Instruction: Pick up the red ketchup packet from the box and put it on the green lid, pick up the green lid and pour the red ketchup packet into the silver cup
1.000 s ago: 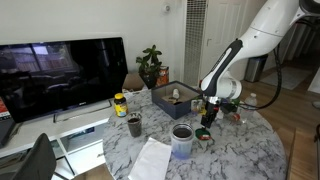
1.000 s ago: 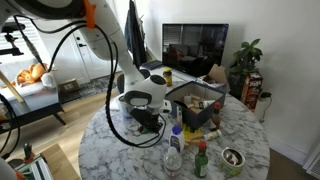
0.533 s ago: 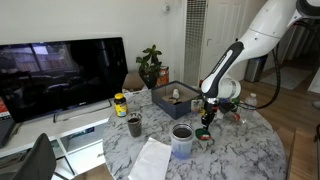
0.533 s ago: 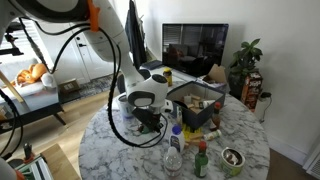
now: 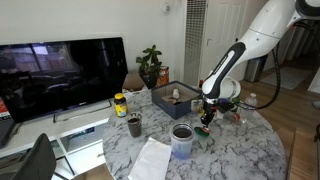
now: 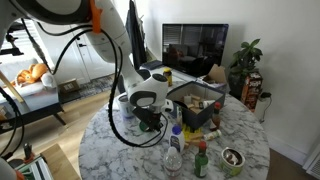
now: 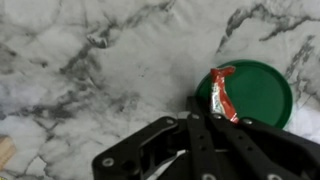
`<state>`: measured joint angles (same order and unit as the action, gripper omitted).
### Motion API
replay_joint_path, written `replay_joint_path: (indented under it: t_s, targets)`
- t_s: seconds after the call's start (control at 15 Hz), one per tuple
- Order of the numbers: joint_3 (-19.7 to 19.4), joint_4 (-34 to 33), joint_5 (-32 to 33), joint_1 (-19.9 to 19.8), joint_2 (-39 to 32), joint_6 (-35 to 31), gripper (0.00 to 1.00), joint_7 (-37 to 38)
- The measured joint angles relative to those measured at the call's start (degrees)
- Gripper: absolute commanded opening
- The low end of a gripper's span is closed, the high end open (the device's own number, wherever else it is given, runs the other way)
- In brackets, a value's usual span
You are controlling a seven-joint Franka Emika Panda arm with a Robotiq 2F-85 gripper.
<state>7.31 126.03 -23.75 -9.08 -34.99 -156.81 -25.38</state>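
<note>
Hardly moved, gripper [image 7: 203,112] sits at rim of green lid [image 7: 262,92], jaws closed, apparently on that rim, ketchup packet [image 7: 221,88] stretching straight away.

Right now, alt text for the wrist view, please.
A red ketchup packet lies across the left edge of the green lid on the marble table. The black gripper reaches in from the frame's bottom, its tips beside the packet's near end.

red ketchup packet [image 7: 221,90] lies lengthwise on one edge of the flat round green lid [image 7: 262,92]. silver cup [image 5: 182,139] upright near it. dark box [image 5: 166,104] further back.
</note>
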Motion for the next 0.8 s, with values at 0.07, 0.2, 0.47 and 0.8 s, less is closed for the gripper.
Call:
replay_joint_path:
  t_s: [0.07, 0.2, 0.47, 0.8]
  targets:
    - [0.0, 0.0, 0.6, -0.1, 0.0, 0.0, 0.0, 0.6]
    - [0.0, 0.0, 2.5, 0.0, 0.1, 0.0, 0.0, 2.2]
    - [-0.4, 0.1, 7.4, 0.9, 1.8, 0.8, 0.0, 6.8]
    - [-1.1, 0.7, 12.2, 3.0, 9.1, 9.1, 0.0, 12.2]
